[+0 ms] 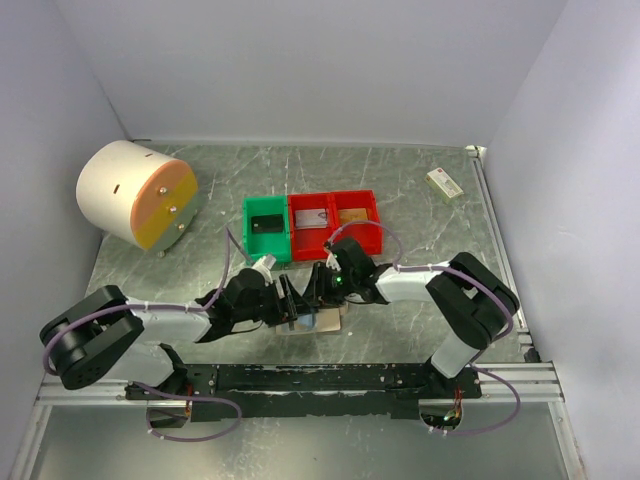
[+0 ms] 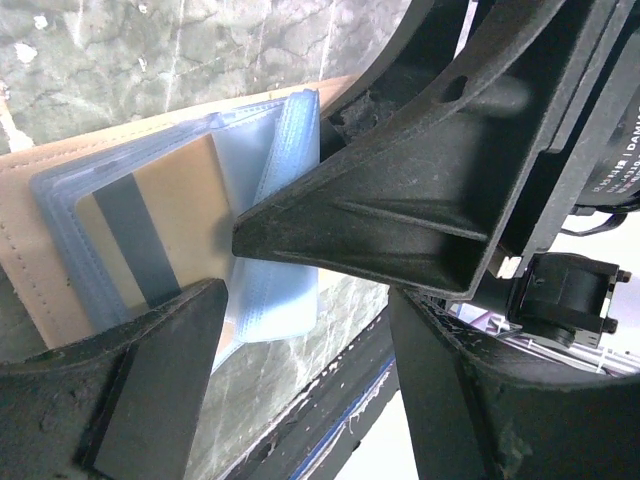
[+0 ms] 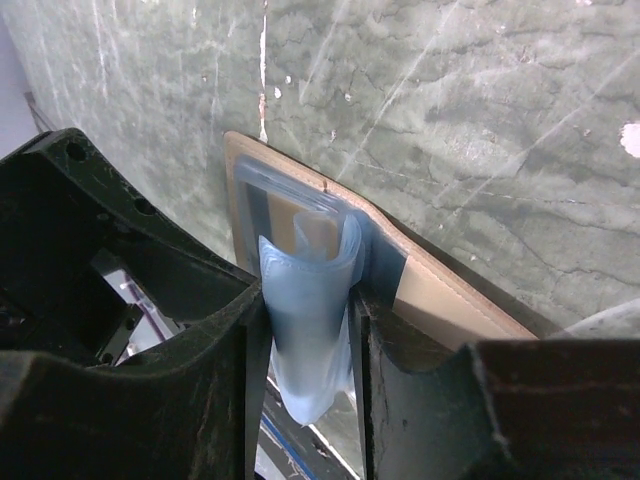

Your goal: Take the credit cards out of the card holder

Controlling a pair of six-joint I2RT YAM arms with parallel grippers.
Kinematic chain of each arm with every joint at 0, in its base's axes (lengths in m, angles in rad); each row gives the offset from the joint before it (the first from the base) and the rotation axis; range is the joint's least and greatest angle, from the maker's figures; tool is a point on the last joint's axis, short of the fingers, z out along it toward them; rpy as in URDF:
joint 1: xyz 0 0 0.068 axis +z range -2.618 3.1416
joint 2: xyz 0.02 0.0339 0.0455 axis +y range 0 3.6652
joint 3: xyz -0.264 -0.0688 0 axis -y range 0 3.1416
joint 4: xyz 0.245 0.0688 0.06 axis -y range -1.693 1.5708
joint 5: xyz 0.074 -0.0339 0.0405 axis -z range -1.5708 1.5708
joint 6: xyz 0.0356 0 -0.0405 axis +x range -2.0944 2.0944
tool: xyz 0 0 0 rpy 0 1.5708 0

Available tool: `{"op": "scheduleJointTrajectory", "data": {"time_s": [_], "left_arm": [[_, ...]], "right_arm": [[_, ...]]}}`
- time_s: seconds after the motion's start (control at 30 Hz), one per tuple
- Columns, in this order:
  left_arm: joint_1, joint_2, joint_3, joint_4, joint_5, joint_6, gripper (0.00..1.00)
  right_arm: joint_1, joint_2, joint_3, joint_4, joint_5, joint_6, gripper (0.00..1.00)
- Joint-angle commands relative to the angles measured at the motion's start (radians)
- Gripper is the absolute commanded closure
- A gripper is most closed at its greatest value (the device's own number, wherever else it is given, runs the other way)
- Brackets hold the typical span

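The tan card holder (image 1: pixel 325 323) lies open on the table between both grippers. In the left wrist view its tan cover (image 2: pixel 28 235) carries pale blue sleeves, and a gold credit card (image 2: pixel 185 215) with a dark stripe sits inside one. My right gripper (image 3: pixel 306 345) is partly open and opening around a bunched fold of the blue sleeves (image 3: pixel 305 290), which stands up off the cover (image 3: pixel 440 300). My left gripper (image 2: pixel 300 400) stands open just beside the holder's near edge, with nothing between its fingers. From above, the left gripper (image 1: pixel 289 300) and the right gripper (image 1: pixel 320 286) almost touch.
Three bins stand in a row behind the holder. The green bin (image 1: pixel 249 232) holds a dark card, one red bin (image 1: pixel 294 222) a silver card, the other red bin (image 1: pixel 374 208) a gold one. A white-and-orange drum (image 1: pixel 135 193) is far left and a small white-and-green box (image 1: pixel 444 183) far right.
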Motion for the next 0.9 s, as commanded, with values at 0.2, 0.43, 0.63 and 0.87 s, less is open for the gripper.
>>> {"op": "scheduleJointTrajectory", "data": {"time_s": [0.2,0.43,0.63,0.87], "left_arm": [[-0.009,0.001,0.020,-0.087,-0.062,0.022,0.21],[-0.008,0.048,0.027,0.002,0.007,0.027,0.23],[-0.010,0.101,0.066,0.059,0.068,0.034,0.25],[-0.015,0.111,0.103,0.123,0.121,0.042,0.34]], "right_arm": [[-0.049,-0.002,-0.114,0.042,-0.084,0.034,0.63],[-0.062,-0.018,-0.123,0.030,-0.082,0.018,0.58],[-0.071,-0.021,-0.131,0.052,-0.100,0.030,0.58],[-0.089,-0.096,-0.096,-0.028,-0.090,0.014,0.49]]}}
